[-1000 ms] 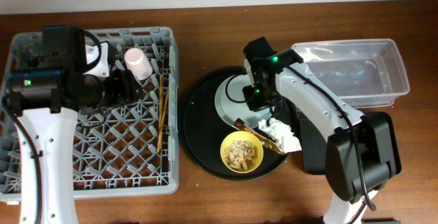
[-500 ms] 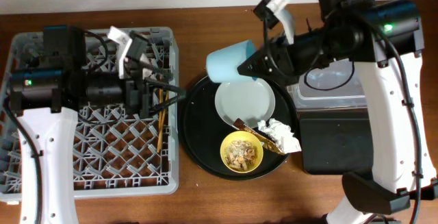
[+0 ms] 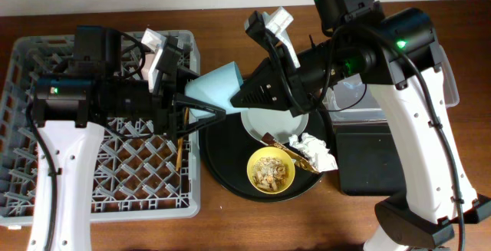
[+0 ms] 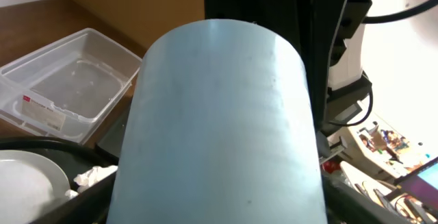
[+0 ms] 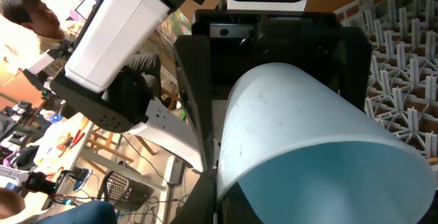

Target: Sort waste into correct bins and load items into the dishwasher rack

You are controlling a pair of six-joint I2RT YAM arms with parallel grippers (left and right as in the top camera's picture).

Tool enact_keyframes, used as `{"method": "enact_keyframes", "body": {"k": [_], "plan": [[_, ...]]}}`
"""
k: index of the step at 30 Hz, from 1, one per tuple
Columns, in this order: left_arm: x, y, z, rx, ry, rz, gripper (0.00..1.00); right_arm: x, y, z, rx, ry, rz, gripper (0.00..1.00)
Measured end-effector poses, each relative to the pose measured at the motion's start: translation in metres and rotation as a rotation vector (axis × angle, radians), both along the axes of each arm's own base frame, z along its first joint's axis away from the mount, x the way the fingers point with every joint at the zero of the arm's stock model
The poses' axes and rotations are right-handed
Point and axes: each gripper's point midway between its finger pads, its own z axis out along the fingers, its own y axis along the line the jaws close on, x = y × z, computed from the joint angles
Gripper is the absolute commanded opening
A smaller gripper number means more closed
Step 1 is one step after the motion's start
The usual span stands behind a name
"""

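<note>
Transfer is judged to be under way: the blue cup, clamped in the right gripper, has been carried leftward to the edge of the dishwasher rack, where it is flanked by the left gripper, whose jaws are seen spread apart.

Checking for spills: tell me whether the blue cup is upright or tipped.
Tipped. The cup is held sideways above the table, its mouth toward the right gripper; the right wrist view looks into its rim.

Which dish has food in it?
The yellow bowl, holding beige scraps; the plate looks bare and the blue cup is held aloft.
</note>
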Motion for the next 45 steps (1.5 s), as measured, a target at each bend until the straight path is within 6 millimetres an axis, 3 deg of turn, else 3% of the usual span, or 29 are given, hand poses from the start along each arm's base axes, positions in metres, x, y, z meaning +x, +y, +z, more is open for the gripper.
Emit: {"method": "enact_keyframes", "body": {"k": [2,3,5,8,9,11,12,13,15,18,20,24,28,31,32,35,36,37,38,40,45], "plan": [[0.0,0.0,0.001,-0.003,-0.004,-0.002,0.63,0.001,0.0,0.001,0.004,-0.009,0.0,0.04],[-0.001,0.0,0.001,-0.007,-0.006,-0.004,0.55,0.001,0.0,0.001,0.005,-0.01,0.0,0.06],[0.0,0.0,0.001,-0.007,-0.012,-0.004,0.5,0.001,0.0,0.001,0.005,-0.012,-0.001,0.22],[0.008,0.007,-0.003,0.019,-0.026,0.035,0.49,0.002,0.0,0.002,0.011,-0.021,0.002,0.63],[0.018,0.019,-0.01,0.06,-0.021,0.094,0.49,0.007,-0.003,0.001,0.007,-0.03,-0.016,0.7],[0.046,0.062,-0.038,0.23,0.038,0.297,0.47,0.023,-0.02,0.0,0.001,-0.017,-0.081,0.7],[0.058,0.085,-0.054,0.325,0.08,0.403,0.47,0.032,-0.03,-0.006,-0.032,-0.005,-0.127,0.7],[0.073,0.122,-0.08,0.489,0.18,0.585,0.44,0.038,-0.04,-0.015,-0.085,0.013,-0.174,0.71],[0.083,0.164,-0.106,0.667,0.326,0.823,0.44,0.043,-0.046,-0.029,-0.17,0.017,-0.22,0.72],[0.086,0.198,-0.124,0.79,0.444,1.01,0.44,0.056,-0.057,-0.048,-0.297,0.009,-0.309,0.77],[0.094,0.212,-0.154,0.847,0.531,1.057,0.44,0.065,-0.066,-0.059,-0.378,0.004,-0.37,0.77],[0.117,0.222,-0.242,0.899,0.663,1.051,0.45,0.07,-0.073,-0.067,-0.433,0.004,-0.415,0.78],[0.135,0.213,-0.27,0.911,0.669,1.017,0.46,0.071,-0.074,-0.068,-0.441,0.001,-0.42,0.78],[0.136,0.198,-0.275,0.94,0.656,0.981,0.47,0.071,-0.074,-0.068,-0.441,0.001,-0.42,0.78],[0.136,0.195,-0.277,0.952,0.652,0.973,0.55,0.071,-0.074,-0.068,-0.442,0.0,-0.421,0.78],[0.134,0.197,-0.278,0.969,0.652,0.98,0.64,0.072,-0.075,-0.068,-0.443,0.0,-0.422,0.78],[0.134,0.197,-0.278,0.97,0.654,0.98,0.86,0.072,-0.075,-0.068,-0.443,0.0,-0.422,0.79],[0.134,0.197,-0.278,0.97,0.656,0.982,0.99,0.072,-0.075,-0.068,-0.444,0.0,-0.422,0.79],[0.134,0.198,-0.278,0.969,0.661,0.987,0.99,0.072,-0.075,-0.068,-0.443,0.0,-0.422,0.79],[0.134,0.198,-0.278,0.969,0.662,0.988,0.99,0.072,-0.075,-0.068,-0.443,0.0,-0.422,1.0],[0.134,0.198,-0.278,0.968,0.663,0.99,0.99,0.072,-0.075,-0.068,-0.444,0.002,-0.423,0.99]]}}
